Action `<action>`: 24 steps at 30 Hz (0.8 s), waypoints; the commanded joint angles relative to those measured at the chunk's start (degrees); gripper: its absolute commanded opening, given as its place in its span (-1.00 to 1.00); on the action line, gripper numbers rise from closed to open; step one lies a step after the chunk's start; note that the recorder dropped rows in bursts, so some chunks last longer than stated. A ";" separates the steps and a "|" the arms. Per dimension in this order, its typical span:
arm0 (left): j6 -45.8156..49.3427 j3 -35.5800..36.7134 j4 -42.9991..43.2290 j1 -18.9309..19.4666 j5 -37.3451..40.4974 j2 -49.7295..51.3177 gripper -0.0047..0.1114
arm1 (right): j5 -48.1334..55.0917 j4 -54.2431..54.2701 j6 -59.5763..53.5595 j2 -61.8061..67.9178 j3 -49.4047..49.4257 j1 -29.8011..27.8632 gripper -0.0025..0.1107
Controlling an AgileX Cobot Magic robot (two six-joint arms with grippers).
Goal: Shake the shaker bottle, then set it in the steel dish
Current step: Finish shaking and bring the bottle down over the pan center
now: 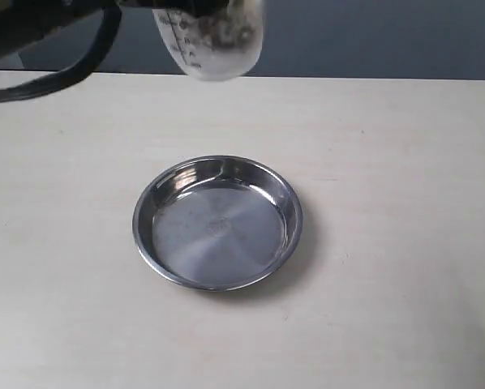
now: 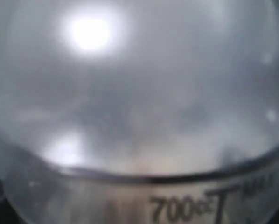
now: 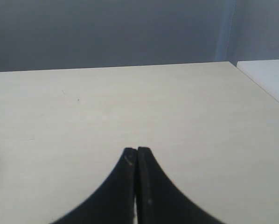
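Aloft, L arm (image 1: 27,28) seemingly grips tilted shaker bottle (image 1: 214,40); R pincer (image 3: 137,152) closed.

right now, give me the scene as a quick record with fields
shaker bottle: in the air over the table's far edge, blurred, brown granules inside, 700cc mark in left wrist view
held by: left arm, fingers not visible
steel dish: empty, on the table, nearer the camera than the bottle
right gripper: shut, holding nothing, above the table
task state: bottle not yet in dish

steel dish (image 1: 217,237) on pale table (image 1: 405,203)
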 commanded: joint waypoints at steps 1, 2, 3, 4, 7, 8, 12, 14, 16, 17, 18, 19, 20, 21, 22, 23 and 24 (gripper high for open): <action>-4.42 10.10 0.48 0.14 -2.53 10.24 -0.91 | -0.75 0.04 -0.11 -0.27 0.07 -0.20 -0.97; -4.74 10.22 1.17 0.14 -6.04 9.15 -0.91 | -0.75 0.04 -0.11 -0.27 0.07 -0.20 -0.97; -4.88 9.59 1.99 0.14 -8.77 7.62 -0.91 | -0.75 0.04 -0.11 -0.27 0.07 -0.20 -0.97; -4.44 8.20 2.55 0.14 -10.55 5.59 -0.91 | -0.75 0.04 -0.11 -0.27 0.07 -0.20 -0.97; -2.67 4.34 2.55 0.15 -5.76 2.93 -0.91 | -0.75 0.04 -0.11 -0.27 0.07 -0.20 -0.97; -3.42 5.19 2.55 0.15 -3.15 3.83 -0.91 | -0.75 0.04 -0.11 -0.27 0.07 -0.20 -0.97; -7.62 16.31 -0.15 0.28 -11.48 19.28 -0.91 | -0.75 0.04 -0.11 -0.27 0.07 -0.20 -0.97; -8.87 13.23 2.74 0.28 -18.67 12.70 -0.91 | -0.75 0.04 -0.11 -0.27 0.07 -0.20 -0.97; -2.52 7.51 0.84 0.28 -9.36 6.19 -0.91 | -0.75 0.04 -0.11 -0.27 0.07 -0.20 -0.97; -2.43 8.66 0.00 0.28 -6.48 8.28 -0.91 | -0.75 0.04 -0.11 -0.27 0.07 -0.20 -0.97; -2.43 11.24 -0.29 0.28 -5.70 13.82 -0.91 | -0.75 0.04 -0.11 -0.27 0.07 -0.20 -0.97; -2.81 12.54 -2.43 0.28 -6.38 18.37 -0.91 | -0.75 0.04 -0.11 -0.27 0.07 -0.20 -0.97; -5.69 12.52 -0.36 0.28 -7.42 18.62 -0.91 | -0.75 0.04 -0.11 -0.27 0.07 -0.20 -0.97; -8.88 11.01 2.74 0.28 -8.81 15.64 -0.91 | -0.75 0.04 -0.11 -0.27 0.07 -0.20 -0.97; -11.58 7.99 5.85 0.28 -8.60 10.09 -0.91 | -0.75 0.04 -0.11 -0.27 0.07 -0.20 -0.97; -9.30 4.55 5.96 0.28 -5.65 6.89 -0.91 | -0.75 0.04 -0.11 -0.27 0.07 -0.20 -0.97; -6.03 3.34 4.04 0.28 -1.76 6.22 -0.91 | -0.75 0.04 -0.11 -0.27 0.07 -0.20 -0.97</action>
